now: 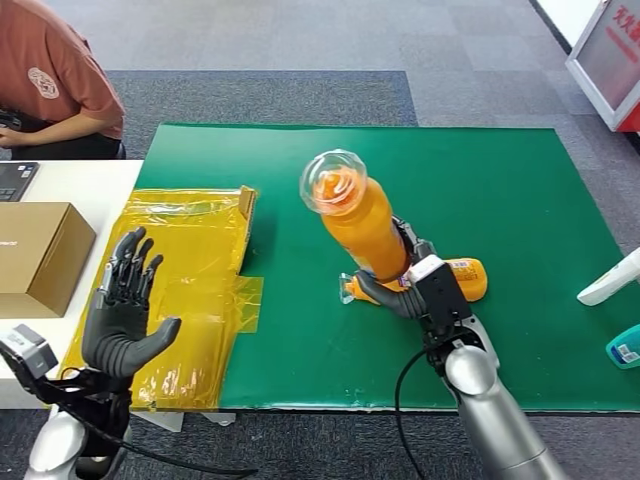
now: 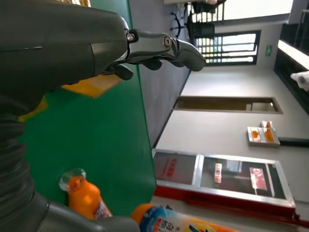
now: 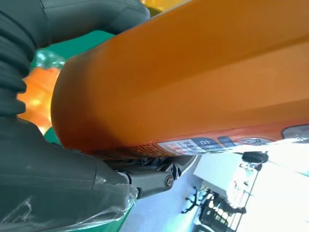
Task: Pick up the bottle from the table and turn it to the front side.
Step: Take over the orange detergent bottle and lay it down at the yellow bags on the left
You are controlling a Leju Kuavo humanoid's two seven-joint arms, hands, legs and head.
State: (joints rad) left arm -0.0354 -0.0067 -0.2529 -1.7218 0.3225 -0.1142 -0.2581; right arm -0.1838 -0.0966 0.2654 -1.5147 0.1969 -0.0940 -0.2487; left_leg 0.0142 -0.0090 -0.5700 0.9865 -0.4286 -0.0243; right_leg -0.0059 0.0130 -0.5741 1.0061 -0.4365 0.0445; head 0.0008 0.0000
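My right hand [image 1: 423,290] grips an orange bottle [image 1: 362,215] around its lower body and holds it above the green mat [image 1: 490,190]. The bottle tilts, with its clear cap [image 1: 333,182] up and toward me. In the right wrist view the bottle's orange body [image 3: 189,72] lies between my thumb [image 3: 91,14] and fingers [image 3: 149,176], with a strip of its label along one side. A second orange bottle [image 1: 468,276] lies on the mat just behind that hand. My left hand [image 1: 124,310] [image 2: 73,48] is raised with fingers spread and holds nothing.
A flat piece of cardboard covered in yellow tape lies across the mat's left edge, under my left hand. A cardboard box [image 1: 38,255] sits on the white table to the left, and a person [image 1: 53,80] sits behind it. A white bottle [image 1: 607,280] and a teal item [image 1: 625,350] lie at the right edge.
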